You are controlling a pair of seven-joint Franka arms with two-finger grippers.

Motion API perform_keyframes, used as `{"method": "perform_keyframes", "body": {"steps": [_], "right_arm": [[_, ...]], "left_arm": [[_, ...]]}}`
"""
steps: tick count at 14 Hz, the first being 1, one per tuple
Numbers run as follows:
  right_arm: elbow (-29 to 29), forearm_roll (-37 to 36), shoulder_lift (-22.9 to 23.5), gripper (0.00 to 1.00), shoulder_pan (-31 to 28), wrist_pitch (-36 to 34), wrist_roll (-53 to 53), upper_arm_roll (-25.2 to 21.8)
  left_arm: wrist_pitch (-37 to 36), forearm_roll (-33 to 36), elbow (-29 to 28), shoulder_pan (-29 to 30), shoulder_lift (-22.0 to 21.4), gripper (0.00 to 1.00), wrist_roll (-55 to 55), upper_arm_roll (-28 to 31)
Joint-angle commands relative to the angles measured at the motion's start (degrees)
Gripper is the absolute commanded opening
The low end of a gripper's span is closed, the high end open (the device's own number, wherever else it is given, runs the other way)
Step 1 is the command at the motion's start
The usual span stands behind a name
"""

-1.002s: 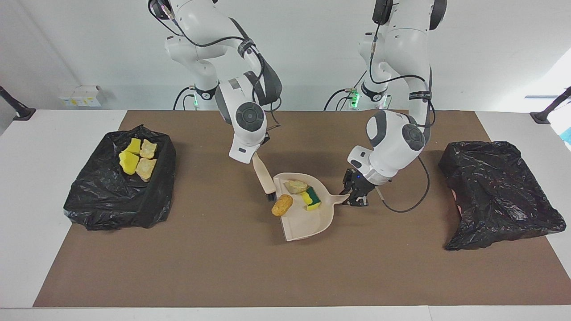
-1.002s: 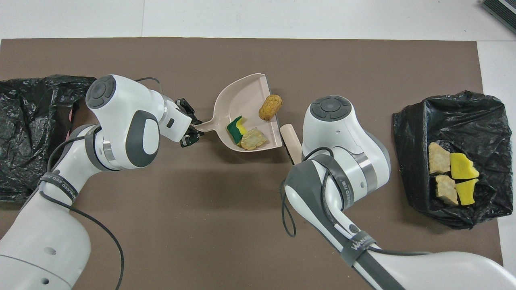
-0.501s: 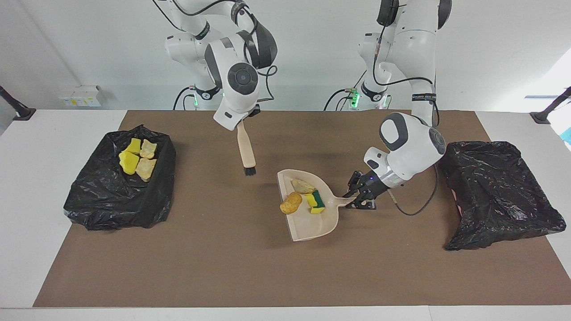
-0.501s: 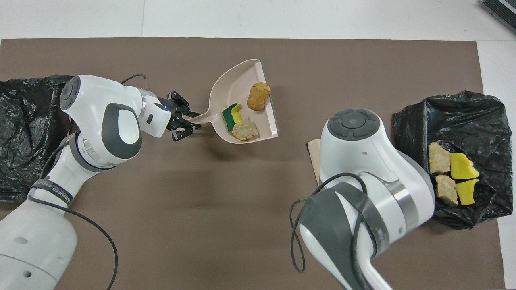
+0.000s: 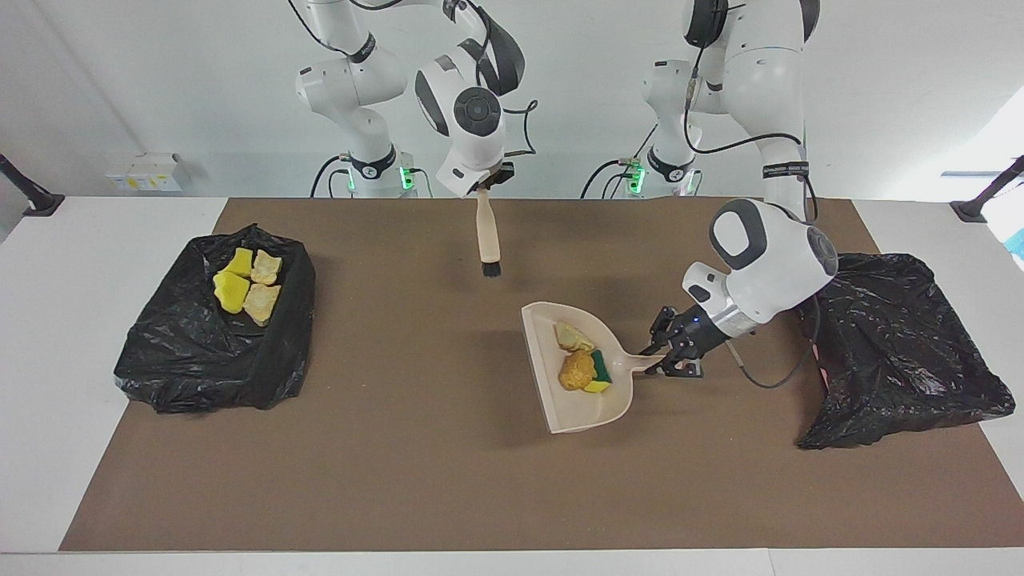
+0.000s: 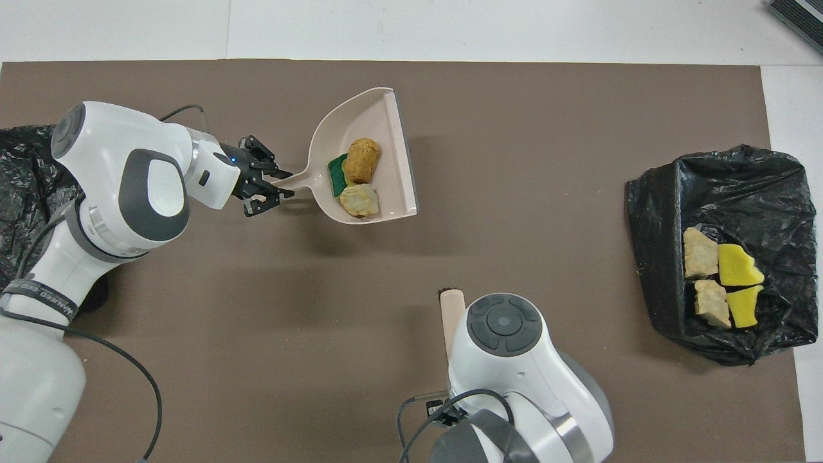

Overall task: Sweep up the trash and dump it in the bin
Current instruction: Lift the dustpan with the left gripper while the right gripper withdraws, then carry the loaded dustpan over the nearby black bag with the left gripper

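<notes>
My left gripper is shut on the handle of the beige dustpan and holds it just off the brown mat. In the pan lie three pieces of trash: a brown chunk, a green-backed sponge and a pale chunk. My right gripper is shut on a beige brush, which hangs bristles down over the mat's edge by the robots. The black-lined bin at the right arm's end holds several more scraps.
A second black bag lies at the left arm's end of the table, close beside the left arm's wrist. The brown mat covers most of the white table.
The left gripper carried the dustpan toward the left arm's end, and the brown chunk slid deeper into the pan. The right arm lifted the brush and drew it back toward the robots.
</notes>
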Motion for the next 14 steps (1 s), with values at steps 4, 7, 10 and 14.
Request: {"method": "perform_keyframes", "body": {"steps": [4, 7, 10, 14], "right_arm": [[-4.8, 2.5, 2.2, 0.00, 4.1, 12.3, 5.4, -0.2], [-4.8, 3.3, 4.3, 0.00, 4.7, 15.0, 5.7, -0.2], [-4.9, 3.3, 6.0, 0.00, 5.0, 17.2, 5.4, -0.2], [-4.8, 3.2, 8.1, 0.00, 6.2, 19.6, 4.7, -0.3]], "left_arm": [[-14.0, 13.8, 10.7, 6.3, -0.7, 0.00, 0.2, 0.2], [-19.4, 20.8, 14.9, 10.5, -0.8, 0.00, 0.3, 0.4], [-23.2, 26.7, 16.8, 15.4, -1.0, 0.00, 1.0, 1.0], [-24.5, 29.3, 18.4, 23.3, -0.9, 0.00, 7.3, 0.9]]}}
